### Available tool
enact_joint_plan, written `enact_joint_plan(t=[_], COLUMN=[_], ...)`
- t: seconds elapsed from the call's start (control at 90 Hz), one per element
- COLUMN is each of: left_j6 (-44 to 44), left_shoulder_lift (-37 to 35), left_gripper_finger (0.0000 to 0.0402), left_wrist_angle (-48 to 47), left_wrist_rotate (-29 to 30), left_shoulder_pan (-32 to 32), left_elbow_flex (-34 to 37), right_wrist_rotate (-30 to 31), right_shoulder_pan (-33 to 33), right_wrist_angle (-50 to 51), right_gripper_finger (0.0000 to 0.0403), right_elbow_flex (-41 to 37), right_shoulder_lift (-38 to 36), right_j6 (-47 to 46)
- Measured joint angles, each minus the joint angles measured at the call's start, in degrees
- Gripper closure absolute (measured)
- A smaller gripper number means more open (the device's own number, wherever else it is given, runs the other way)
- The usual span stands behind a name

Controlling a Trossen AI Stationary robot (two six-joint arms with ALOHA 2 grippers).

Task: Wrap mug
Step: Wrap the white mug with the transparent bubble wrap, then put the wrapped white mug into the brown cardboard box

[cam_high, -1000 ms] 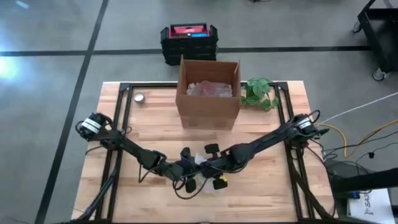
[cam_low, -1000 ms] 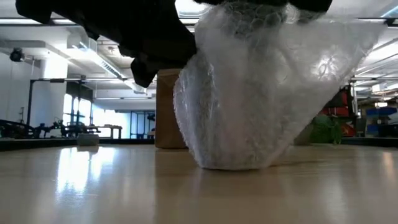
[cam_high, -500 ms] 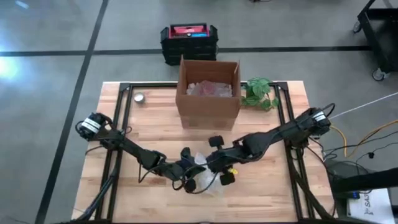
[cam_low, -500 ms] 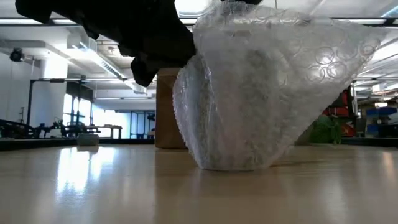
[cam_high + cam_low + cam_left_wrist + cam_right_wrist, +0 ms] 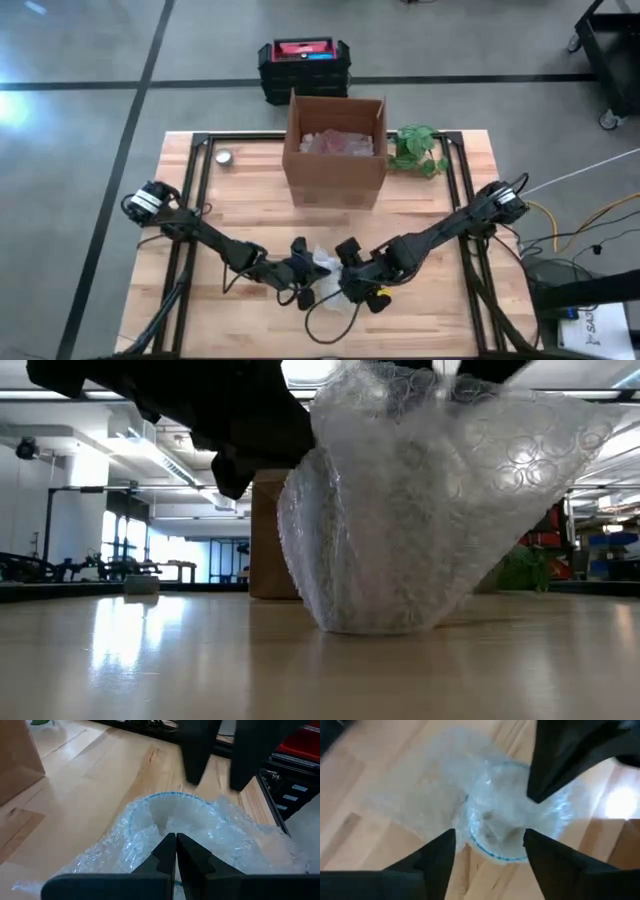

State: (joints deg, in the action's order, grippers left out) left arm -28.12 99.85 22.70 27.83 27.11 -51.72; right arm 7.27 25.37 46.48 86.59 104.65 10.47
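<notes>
No text, label or number can be read in any view, except letters like "SAJ" on the white item at the lower right of the high view. The red-topped black case (image 5: 303, 60) beyond the table shows only unreadable marks.

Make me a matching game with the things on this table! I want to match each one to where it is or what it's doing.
Things:
1. brown cardboard box
2. leafy green plant
3. clear bubble wrap
4. left gripper

Places or states:
A. pinched shut on the wrap
B. bunched around a mug with a blue rim
C. at the table's back middle
D. right beside the box

Pairs: 1-C, 2-D, 3-B, 4-A
</notes>
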Motion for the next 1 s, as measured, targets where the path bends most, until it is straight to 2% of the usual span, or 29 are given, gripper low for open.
enact_joint_plan(t=[0.144,0.444,0.6,0.844,1.0], left_j6=[-0.19,-0.22,-0.23,-0.52,-0.86], left_shoulder_lift=[-0.01,-0.01,-0.01,-1.64,-4.66], left_gripper_finger=[0.0402,0.0402,0.0402,0.0402,0.0402], left_wrist_angle=[0.09,0.30,0.39,0.47,-0.23], left_wrist_rotate=[0.00,0.02,0.02,0.02,-0.39], left_shoulder_pan=[0.00,0.00,0.00,0.09,0.56], left_elbow_flex=[0.00,0.00,0.00,0.00,0.00], right_wrist_rotate=[0.04,0.22,0.30,-0.18,0.34], right_shoulder_pan=[0.14,0.14,0.14,-0.05,-0.16], right_wrist_angle=[-0.50,-3.40,-4.61,-5.17,-4.42], right_gripper_finger=[0.0175,0.0230,0.0272,0.0379,0.0390], right_elbow_flex=[0.00,0.00,0.02,0.02,0.00], right_shoulder_lift=[2.49,6.17,7.51,7.71,7.00], right_j6=[2.02,3.82,4.86,4.32,2.02])
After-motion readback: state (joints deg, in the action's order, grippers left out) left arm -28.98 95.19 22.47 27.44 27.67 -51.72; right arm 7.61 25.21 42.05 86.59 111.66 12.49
